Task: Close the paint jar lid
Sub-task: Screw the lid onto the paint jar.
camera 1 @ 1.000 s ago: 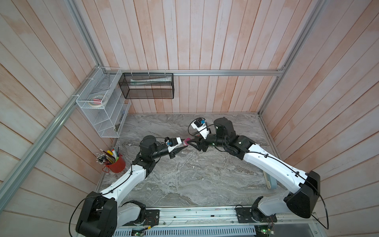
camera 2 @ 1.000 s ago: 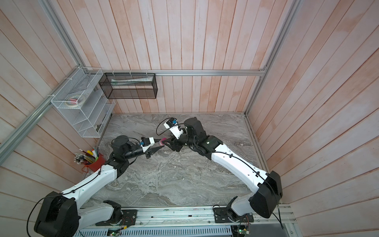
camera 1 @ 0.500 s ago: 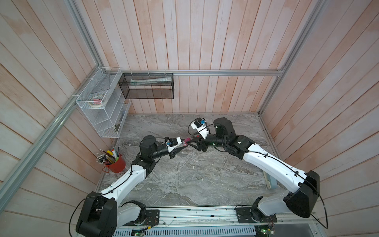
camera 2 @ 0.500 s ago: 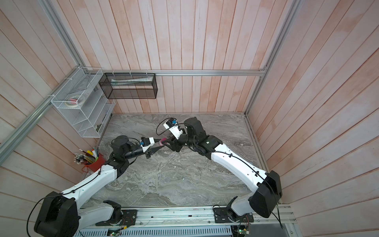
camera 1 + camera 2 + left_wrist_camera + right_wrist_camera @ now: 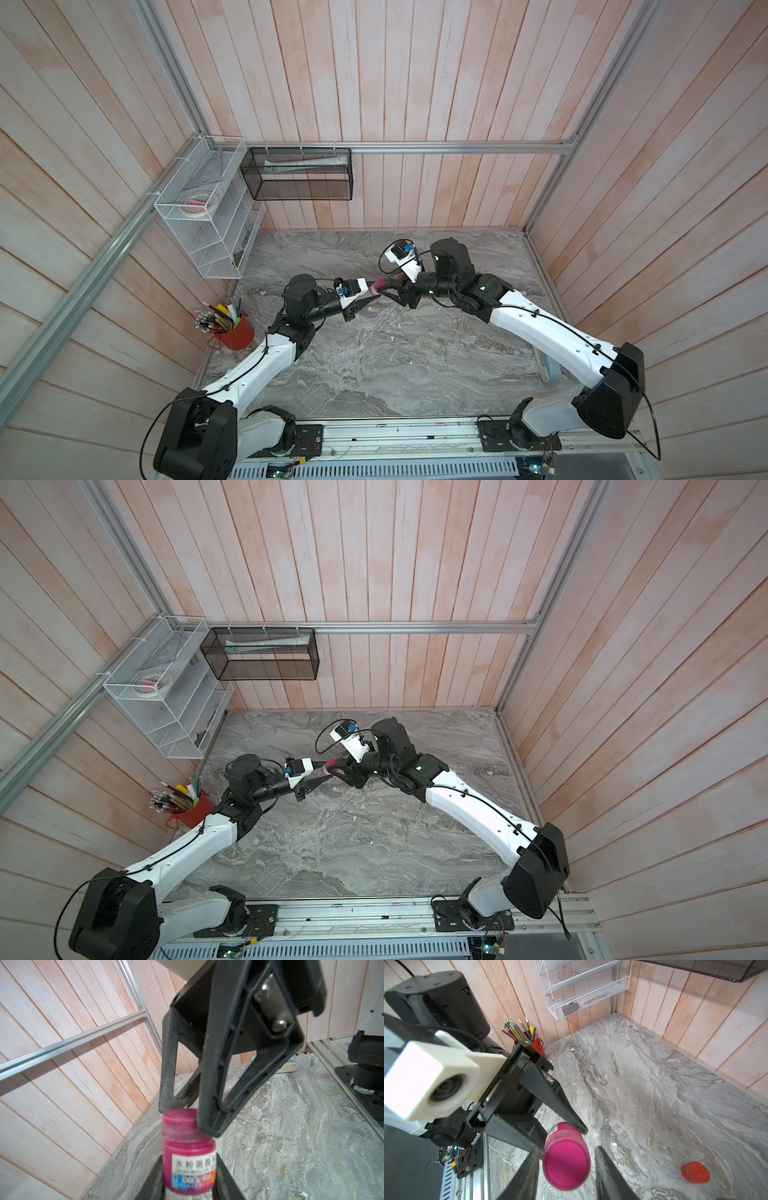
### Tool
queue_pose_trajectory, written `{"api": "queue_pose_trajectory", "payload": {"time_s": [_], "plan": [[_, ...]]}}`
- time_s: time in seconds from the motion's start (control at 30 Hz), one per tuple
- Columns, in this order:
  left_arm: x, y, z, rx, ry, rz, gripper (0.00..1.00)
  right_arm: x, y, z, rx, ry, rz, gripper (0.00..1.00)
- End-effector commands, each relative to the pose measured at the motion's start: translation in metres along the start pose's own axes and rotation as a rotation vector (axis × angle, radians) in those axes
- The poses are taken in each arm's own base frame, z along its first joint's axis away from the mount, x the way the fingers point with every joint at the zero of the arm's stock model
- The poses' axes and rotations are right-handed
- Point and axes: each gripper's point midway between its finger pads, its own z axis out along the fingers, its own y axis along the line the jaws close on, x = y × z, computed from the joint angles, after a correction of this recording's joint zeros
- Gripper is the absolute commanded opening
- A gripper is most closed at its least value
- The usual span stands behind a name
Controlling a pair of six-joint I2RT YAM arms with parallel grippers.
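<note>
Left of centre in a top view, a red pencil cup (image 5: 235, 334) stands on the desk (image 5: 395, 365). Mid-frame, the left claw (image 5: 188, 1180) is clenched on the magenta paint jar (image 5: 187, 1147), held clear of the desk. Its lid (image 5: 566, 1167) sits on the neck, between the right claw's fingers (image 5: 604, 1167), which are released, with a gap on one side. At upper left, a white wire rack (image 5: 199, 232) hangs on the wall.

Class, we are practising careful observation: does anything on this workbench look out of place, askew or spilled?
A red cap lies alone on the marble table, with no matching red jar in view. Small white flecks litter the table too. The magenta paint jar shows no spill.
</note>
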Motion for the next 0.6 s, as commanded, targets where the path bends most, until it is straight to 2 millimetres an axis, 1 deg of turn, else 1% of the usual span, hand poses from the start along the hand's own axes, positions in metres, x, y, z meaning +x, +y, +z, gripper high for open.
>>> {"api": "queue_pose_trajectory", "payload": {"time_s": [0.0,0.17,0.27,0.57], "plan": [[-0.004,-0.003,-0.001,0.007,-0.017,0.017,0.35,-0.001,0.001,0.002,-0.019,-0.009,0.002,0.42],[-0.005,-0.003,-0.002,0.003,-0.019,0.021,0.35,0.001,0.002,0.004,-0.031,-0.005,0.010,0.37],[-0.009,-0.002,-0.003,-0.003,-0.032,0.023,0.35,0.003,0.003,0.006,-0.040,-0.004,0.018,0.34],[-0.022,0.000,-0.007,-0.023,-0.067,0.039,0.35,0.006,0.004,0.013,-0.068,-0.028,0.081,0.32]]}}
